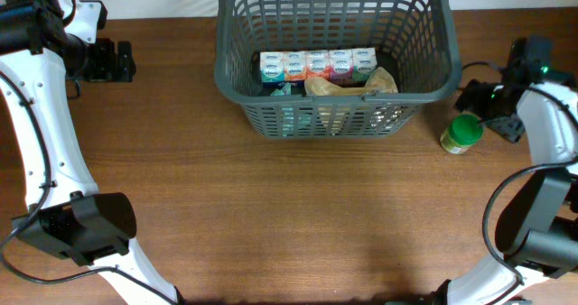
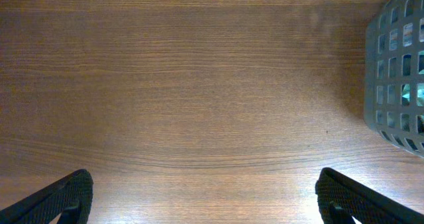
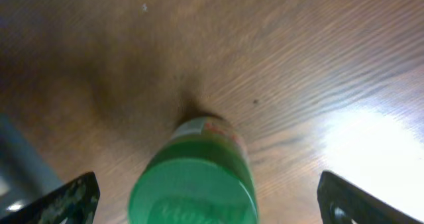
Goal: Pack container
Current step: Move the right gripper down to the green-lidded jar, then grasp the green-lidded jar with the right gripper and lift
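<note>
Container (image 1: pixel 237 87) far centre on desk (image 1: pixel 289 215), carton row (image 1: pixel 316 64) inside. Green-lidded jar (image 1: pixel 461 134) upright just right of it, below spread right jaws, touching neither. Left jaws spread, far left.

the tabletop (image 1: pixel 298 215) is brown wood with fine straight grain, smooth, with a soft sheen that glares white in the right wrist view. the container (image 1: pixel 237 79) is dark grey plastic, matt. inside it, a row of cartons (image 1: pixel 316 64) looks like printed card, and a tan bag (image 1: pixel 348 86) is crinkled; paper or film, i cannot tell. the jar (image 1: pixel 461 132) has a glossy green plastic lid. the left gripper (image 2: pixel 204 204) has black jaws with a dimpled, matt face. the arm shells (image 1: pixel 555 124) are smooth white plastic.
</note>
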